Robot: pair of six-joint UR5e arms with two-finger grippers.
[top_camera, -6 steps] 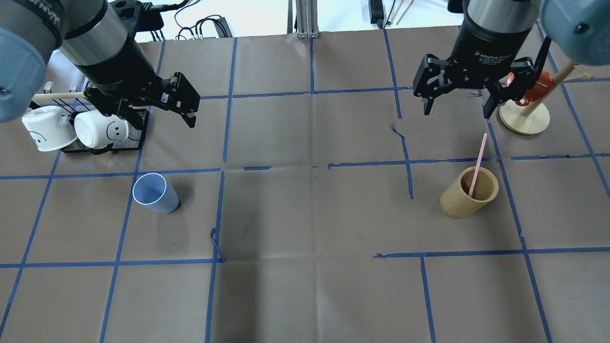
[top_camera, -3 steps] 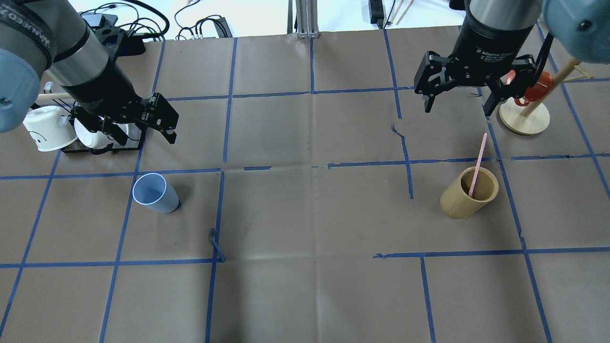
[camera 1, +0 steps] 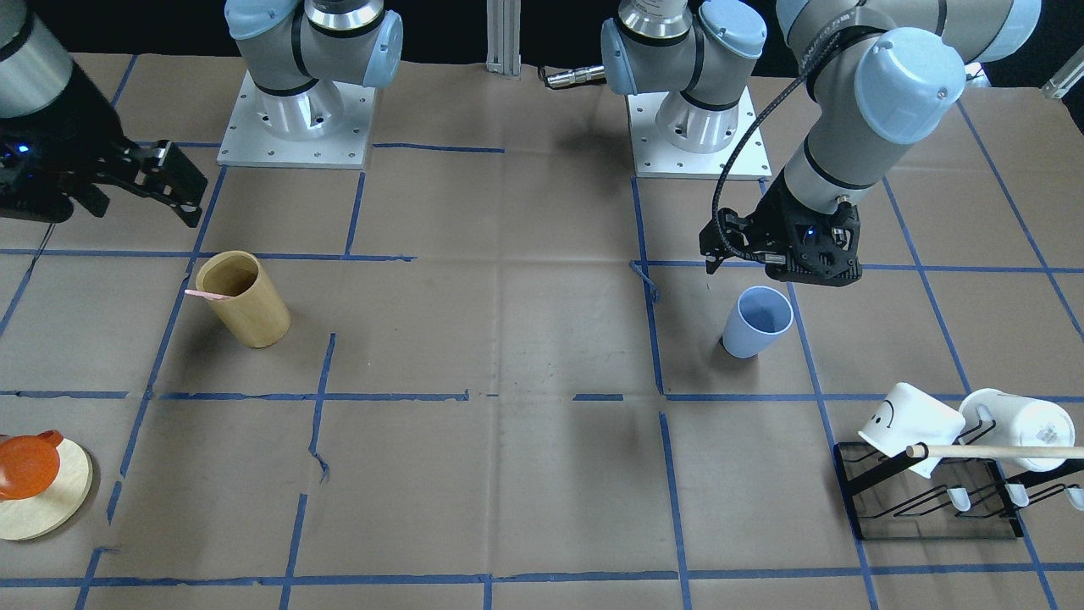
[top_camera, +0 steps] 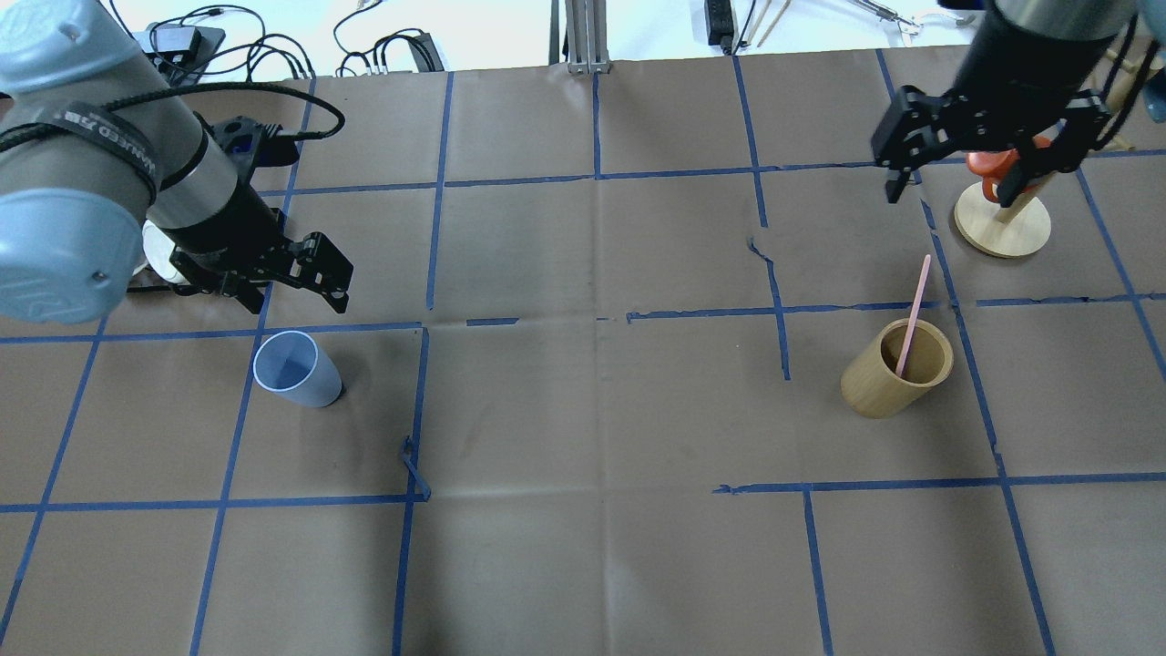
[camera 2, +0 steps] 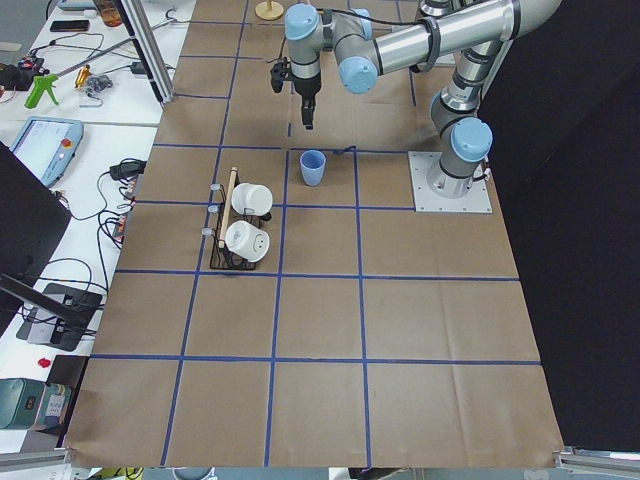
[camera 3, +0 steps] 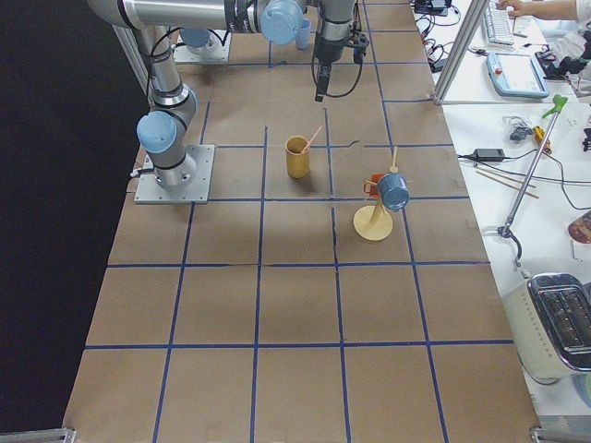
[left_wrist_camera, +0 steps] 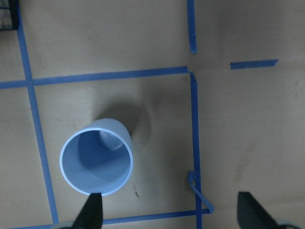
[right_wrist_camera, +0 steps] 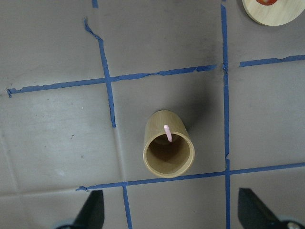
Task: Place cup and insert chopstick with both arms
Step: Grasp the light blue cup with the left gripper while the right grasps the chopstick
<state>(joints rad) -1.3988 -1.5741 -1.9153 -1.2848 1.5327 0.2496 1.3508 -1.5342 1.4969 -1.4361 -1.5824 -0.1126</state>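
The light-blue cup (top_camera: 296,369) stands upright and empty on the brown paper; it also shows in the front view (camera 1: 758,322) and the left wrist view (left_wrist_camera: 96,162). My left gripper (top_camera: 291,296) hovers open just behind and above it, touching nothing. One pale-pink chopstick (top_camera: 914,310) leans in the tan bamboo holder (top_camera: 897,369), and both show from above in the right wrist view, the chopstick (right_wrist_camera: 167,133) in the holder (right_wrist_camera: 169,151). My right gripper (top_camera: 952,191) is open and empty, high and behind the holder.
A black rack (camera 1: 931,500) holds two white mugs and a wooden dowel behind the cup. A wooden mug tree base (top_camera: 1002,223) with an orange mug stands next to my right gripper. A loose curl of blue tape (top_camera: 414,469) sticks up by the cup.
My left gripper has moved from over the mug rack toward the cup and lower. My right gripper has shifted to the right, toward the mug tree. Cup, holder and chopstick have not moved.
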